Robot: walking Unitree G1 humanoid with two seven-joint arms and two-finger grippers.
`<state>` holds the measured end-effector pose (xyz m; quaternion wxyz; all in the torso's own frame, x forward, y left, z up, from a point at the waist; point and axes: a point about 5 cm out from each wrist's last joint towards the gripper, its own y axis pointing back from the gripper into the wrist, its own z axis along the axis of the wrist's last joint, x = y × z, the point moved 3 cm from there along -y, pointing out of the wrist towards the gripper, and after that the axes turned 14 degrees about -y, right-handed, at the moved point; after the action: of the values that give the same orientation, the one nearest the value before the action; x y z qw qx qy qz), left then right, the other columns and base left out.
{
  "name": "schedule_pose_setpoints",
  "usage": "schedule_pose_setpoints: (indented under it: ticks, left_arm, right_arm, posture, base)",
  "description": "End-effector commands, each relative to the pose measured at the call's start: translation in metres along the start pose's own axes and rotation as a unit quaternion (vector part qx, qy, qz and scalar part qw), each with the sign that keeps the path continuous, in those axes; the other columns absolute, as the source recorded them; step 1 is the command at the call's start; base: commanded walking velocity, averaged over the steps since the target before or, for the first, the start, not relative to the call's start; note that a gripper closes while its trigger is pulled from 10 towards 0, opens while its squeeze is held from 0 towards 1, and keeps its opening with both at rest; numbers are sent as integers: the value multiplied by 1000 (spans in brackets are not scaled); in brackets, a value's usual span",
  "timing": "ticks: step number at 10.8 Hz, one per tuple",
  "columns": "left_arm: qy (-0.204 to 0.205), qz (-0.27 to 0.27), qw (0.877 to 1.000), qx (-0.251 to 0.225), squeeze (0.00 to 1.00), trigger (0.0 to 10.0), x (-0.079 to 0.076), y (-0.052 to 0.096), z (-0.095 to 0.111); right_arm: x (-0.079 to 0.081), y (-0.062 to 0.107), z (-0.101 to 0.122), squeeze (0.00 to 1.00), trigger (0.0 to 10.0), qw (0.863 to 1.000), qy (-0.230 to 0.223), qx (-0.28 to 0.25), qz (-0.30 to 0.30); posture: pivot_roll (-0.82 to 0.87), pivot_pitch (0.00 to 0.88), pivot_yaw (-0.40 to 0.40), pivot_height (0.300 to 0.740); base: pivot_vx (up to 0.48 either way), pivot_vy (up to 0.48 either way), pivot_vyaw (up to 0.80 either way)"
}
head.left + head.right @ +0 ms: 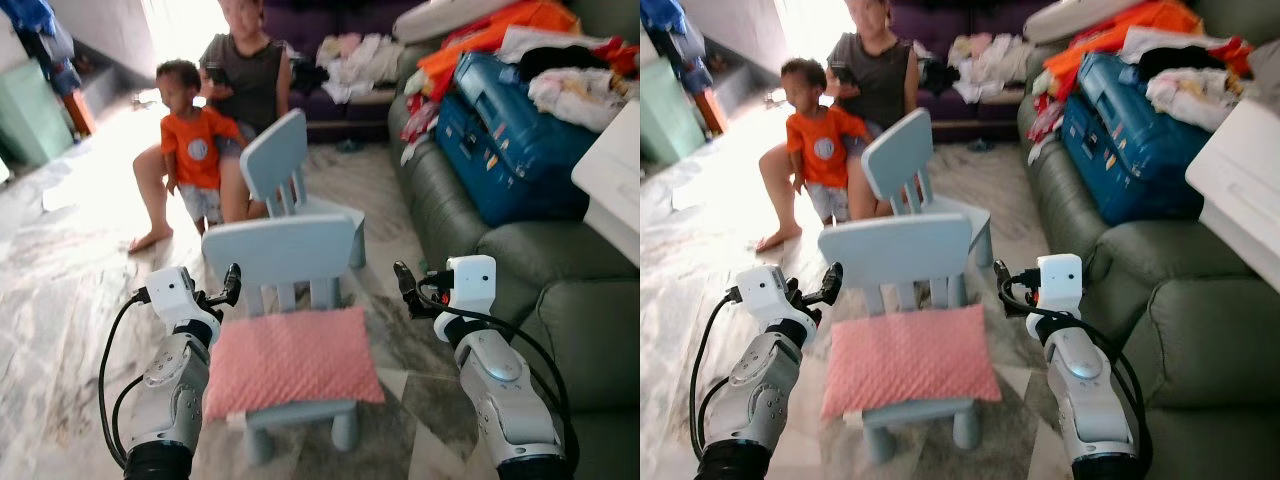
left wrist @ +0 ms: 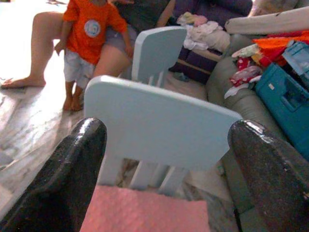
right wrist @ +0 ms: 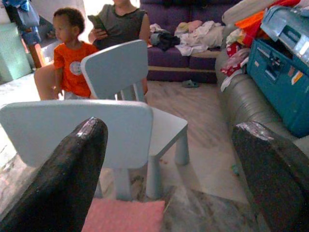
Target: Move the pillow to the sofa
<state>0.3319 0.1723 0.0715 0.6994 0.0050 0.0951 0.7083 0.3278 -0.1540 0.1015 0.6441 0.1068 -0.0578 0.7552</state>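
Left eye view: pink textured pillow [image 1: 292, 362] lies lower centre on pale blue plastic chair [image 1: 283, 252]; left gripper [image 1: 229, 285] & right gripper [image 1: 405, 282] flank it, both spread wide, holding nothing.

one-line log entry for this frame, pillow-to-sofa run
stage: pre-grasp | pillow: on chair seat | left gripper: open, left of pillow | right gripper: open, right of pillow | sofa: at right

The pillow [image 1: 292, 362] is pink cloth with a fine dimpled weave, lying on a chair [image 1: 285, 250] of smooth, matt pale-blue plastic. The floor [image 1: 70, 270] looks like polished veined stone, and the sofa [image 1: 560, 300] like smooth grey-green leather. The left gripper [image 2: 164, 159] has grainy, slightly glossy black fingers [image 2: 72, 169].
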Motion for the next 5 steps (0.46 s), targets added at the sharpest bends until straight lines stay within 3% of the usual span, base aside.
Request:
schedule_pose_setpoints:
  ticks: [1, 5]
  left_arm:
    - [-5, -1, 1000, -10, 0, 10000, 1, -1, 6]
    - [-6, 0, 1000, -9, 0, 10000, 1, -1, 5]
  right_arm:
    - [2, -3, 7, 0, 10000, 1000, 1, -12, 5]
    - [2, -3, 8, 0, 10000, 1000, 3, -13, 8]
  posture:
    - [-116, 0, 13, 740]
    - [-116, 0, 13, 740]
  base:
    - [322, 0, 0]
    - [313, 0, 0]
